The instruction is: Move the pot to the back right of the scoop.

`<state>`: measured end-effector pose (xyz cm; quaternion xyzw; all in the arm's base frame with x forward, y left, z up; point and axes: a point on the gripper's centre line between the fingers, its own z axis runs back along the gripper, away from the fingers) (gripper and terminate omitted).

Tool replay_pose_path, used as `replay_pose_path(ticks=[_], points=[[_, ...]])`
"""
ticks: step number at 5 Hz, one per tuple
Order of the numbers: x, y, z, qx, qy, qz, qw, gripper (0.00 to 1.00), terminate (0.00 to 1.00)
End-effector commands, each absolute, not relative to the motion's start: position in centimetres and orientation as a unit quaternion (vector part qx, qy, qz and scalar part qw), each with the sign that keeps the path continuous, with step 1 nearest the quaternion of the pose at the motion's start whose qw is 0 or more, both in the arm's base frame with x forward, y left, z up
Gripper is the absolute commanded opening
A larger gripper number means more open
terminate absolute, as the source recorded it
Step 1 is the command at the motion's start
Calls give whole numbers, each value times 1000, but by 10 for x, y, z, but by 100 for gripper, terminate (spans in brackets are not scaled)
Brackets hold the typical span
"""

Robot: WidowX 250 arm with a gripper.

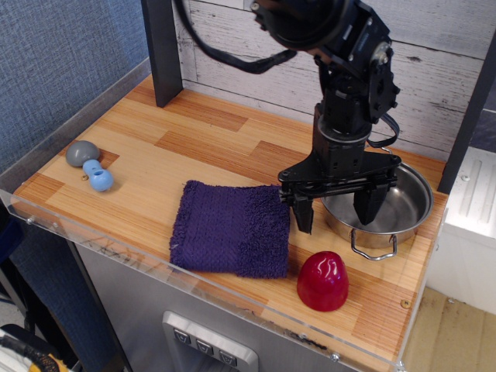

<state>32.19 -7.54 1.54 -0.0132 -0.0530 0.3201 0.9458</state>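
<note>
The shiny steel pot (395, 208) sits at the right end of the wooden counter, one wire loop handle pointing to the front. My gripper (336, 208) is open and low, straddling the pot's left rim: one finger stands outside the pot by the cloth, the other inside the bowl. The arm hides the pot's left part. The scoop (90, 165), grey head and light-blue handle, lies far off at the counter's left front.
A purple cloth (232, 228) lies in the middle front, just left of the gripper. A glossy red dome (322, 280) stands in front of the pot. A dark post (161, 50) stands at the back left. The counter (194, 139) has a clear front lip.
</note>
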Motion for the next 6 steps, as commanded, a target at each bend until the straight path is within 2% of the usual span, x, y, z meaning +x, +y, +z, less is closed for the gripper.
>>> replay_pose_path(ticks=[1, 4, 6], points=[[327, -75, 14, -11, -76, 323, 943, 0, 0], [327, -75, 27, -17, -88, 279, 956, 0, 0], [326, -75, 43, -50, -91, 201, 974, 0, 0]])
